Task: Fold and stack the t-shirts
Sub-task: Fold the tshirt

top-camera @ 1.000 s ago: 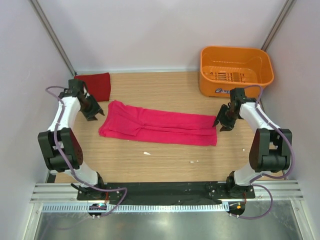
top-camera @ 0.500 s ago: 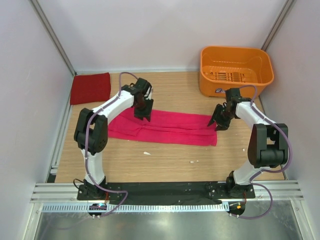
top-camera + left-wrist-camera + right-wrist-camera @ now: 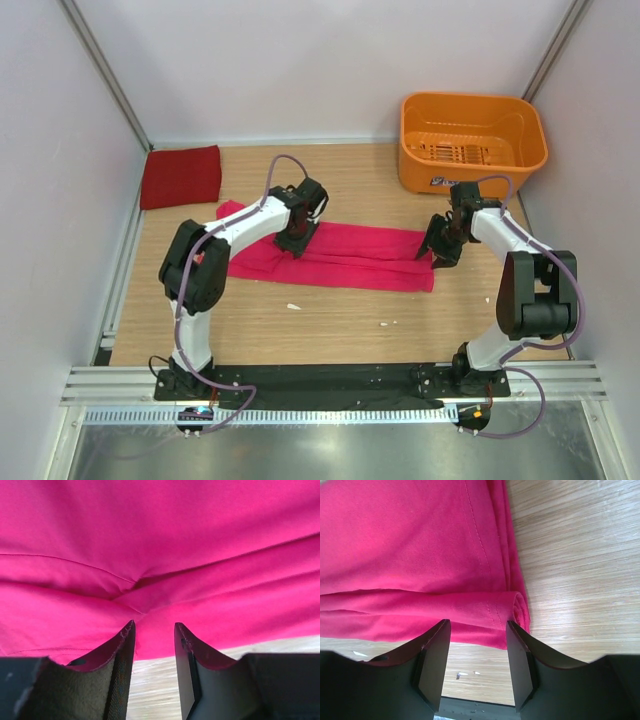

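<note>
The magenta-pink t-shirt (image 3: 340, 255) lies folded into a long strip across the middle of the table. My left gripper (image 3: 297, 243) hovers over its left-middle part, jaws open with a narrow gap and nothing between them; its wrist view shows the pink cloth (image 3: 160, 555) and its near edge. My right gripper (image 3: 437, 252) is open at the strip's right end, close above the rolled hem (image 3: 517, 607), holding nothing. The crimson red t-shirt (image 3: 181, 176) lies folded flat at the far left corner.
An orange plastic basket (image 3: 471, 144) stands at the far right corner. Small white scraps (image 3: 293, 306) lie on the wood in front of the pink shirt. Walls close the table on the left, right and back.
My left arm swung from the far left by the red shirt rightward onto the pink strip. The strip's visible left end stayed in place. My right gripper edged in toward the strip's right end.
</note>
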You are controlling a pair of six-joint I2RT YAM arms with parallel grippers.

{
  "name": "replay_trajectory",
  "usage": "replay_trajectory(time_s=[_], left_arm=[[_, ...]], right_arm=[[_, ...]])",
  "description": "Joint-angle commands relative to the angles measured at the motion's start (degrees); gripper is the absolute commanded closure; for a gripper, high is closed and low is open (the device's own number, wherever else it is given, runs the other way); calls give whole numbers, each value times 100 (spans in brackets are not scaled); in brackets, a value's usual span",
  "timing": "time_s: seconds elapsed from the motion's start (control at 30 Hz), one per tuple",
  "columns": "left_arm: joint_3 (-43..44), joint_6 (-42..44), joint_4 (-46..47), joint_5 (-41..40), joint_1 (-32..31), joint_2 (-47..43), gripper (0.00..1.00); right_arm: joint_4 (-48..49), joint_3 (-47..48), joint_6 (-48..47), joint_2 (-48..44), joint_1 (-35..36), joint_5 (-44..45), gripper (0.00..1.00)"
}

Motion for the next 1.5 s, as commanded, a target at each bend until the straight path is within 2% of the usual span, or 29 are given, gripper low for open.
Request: replay_trajectory(time_s=[0.0,0.17,0.37,0.57,0.7,0.8,0.87,0.9,0.97,1.13,1.23,1.27,1.3,1.33,1.37,1.4,1.47], left_arm=[[211,177,-93,-471,44,159,61],[185,203,-58,-648,52,238,62],[264,221,-58,-612,52,353,67],[422,107,-32,-639,52,397,78],[501,54,-66,-726,61,441,88],[519,1,-84,-762,52,423,89],[528,-43,-93,-744,52,414,85],[545,-61,-93,-727,52,414,81],[607,-122,-110,-683,61,449,80],[774,-113,-119,-656,79,678,88],[809,-131,-128,-639,88,731,92],[826,-157,-232,-639,96,696,93],[809,-166,-268,-656,96,626,93],[774,-166,-277,-665,88,538,90],[730,-166,-312,-674,88,346,81],[695,-166,-347,-674,88,266,77],[747,-184,-514,-543,88,134,74]], right_arm=[[-12,4,-98,-252,8,131,46],[58,-5,-63,-155,8,35,46],[137,56,34,-111,8,-1,46],[181,118,104,-67,8,-62,55],[59,144,122,3,8,-54,55],[-64,109,61,-49,8,52,51],[-100,57,26,-128,8,52,47],[-109,48,25,-146,8,17,46],[-126,4,43,-198,8,-132,47],[-118,-110,26,-295,8,-326,48],[-39,-224,-18,-339,8,-633,54],[-21,-303,-36,-331,8,-729,62],[5,-330,-53,-313,8,-791,66],[5,-365,-106,-313,199,-783,70],[23,-426,-141,-304,253,-748,72],[49,-444,-159,-296,306,-652,74],[119,-506,-168,-217,420,-625,79]])
